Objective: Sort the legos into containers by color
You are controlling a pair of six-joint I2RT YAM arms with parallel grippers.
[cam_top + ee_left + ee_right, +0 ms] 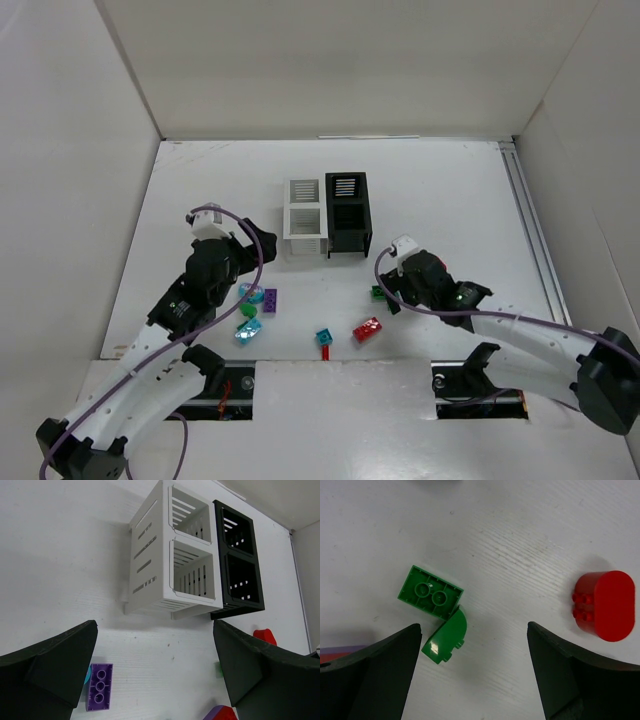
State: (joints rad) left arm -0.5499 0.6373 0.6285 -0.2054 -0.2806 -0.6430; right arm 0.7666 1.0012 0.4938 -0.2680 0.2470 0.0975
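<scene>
The white bin (303, 218) and the black bin (347, 212) stand side by side at the table's centre back; they also show in the left wrist view, white (170, 555) and black (240, 560). My left gripper (243, 270) is open and empty above a purple brick (99, 686), with cyan (246, 291) and green (248, 310) bricks just left of it. My right gripper (387, 291) is open and empty over two green bricks, one flat (430, 592) and one curved (446, 641). A red rounded brick (605, 605) lies to their right.
A clear cyan brick (247, 331), a teal brick (324, 337) on a red piece, and a red brick (367, 329) lie near the front edge. White walls enclose the table on three sides. A rail (527, 230) runs along the right side.
</scene>
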